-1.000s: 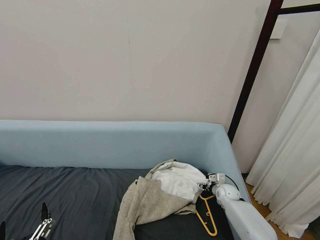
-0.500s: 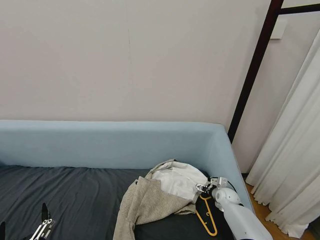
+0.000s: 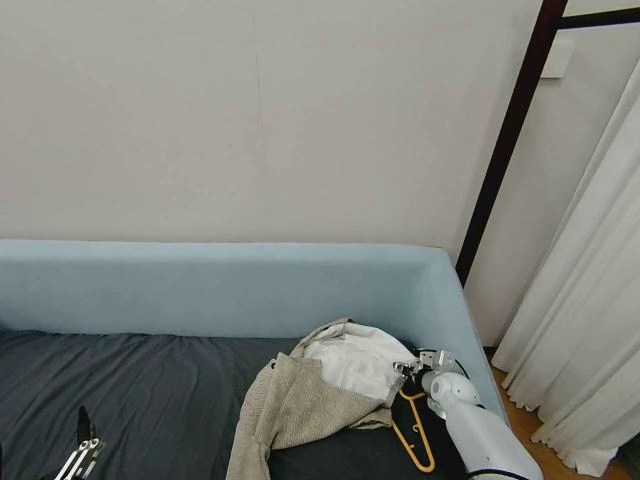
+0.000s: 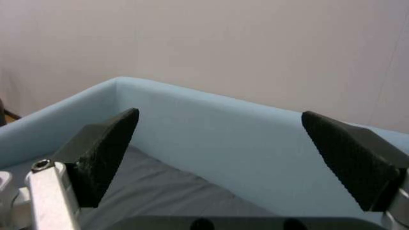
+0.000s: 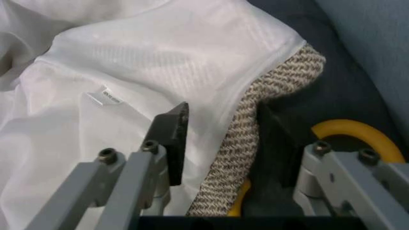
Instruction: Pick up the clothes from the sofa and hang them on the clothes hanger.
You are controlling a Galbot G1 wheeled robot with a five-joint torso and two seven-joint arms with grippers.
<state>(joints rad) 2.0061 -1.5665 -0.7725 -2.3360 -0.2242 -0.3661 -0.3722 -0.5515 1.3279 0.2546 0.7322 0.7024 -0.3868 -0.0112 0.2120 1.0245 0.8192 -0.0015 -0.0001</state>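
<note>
Clothes: grey sweater (image 3: 300, 405) with a white lining heaped at the right end of the sofa (image 3: 200, 290), yellow hanger (image 5: 348, 127) just beside
Right gripper (image 5: 223, 129): half-closed and closing, straddling the sweater's edge beside the lining, nothing pinched yet
Left gripper (image 4: 236, 143): open, idle low over the seat (image 3: 130, 380), left side
Doing it well: probably sink into the fold, catch both layers, keep clear of the hanger

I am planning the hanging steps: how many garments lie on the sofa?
1. A grey-beige knitted garment with a white lining lies at the right end of the sofa. Others may be hidden beneath it.
</note>
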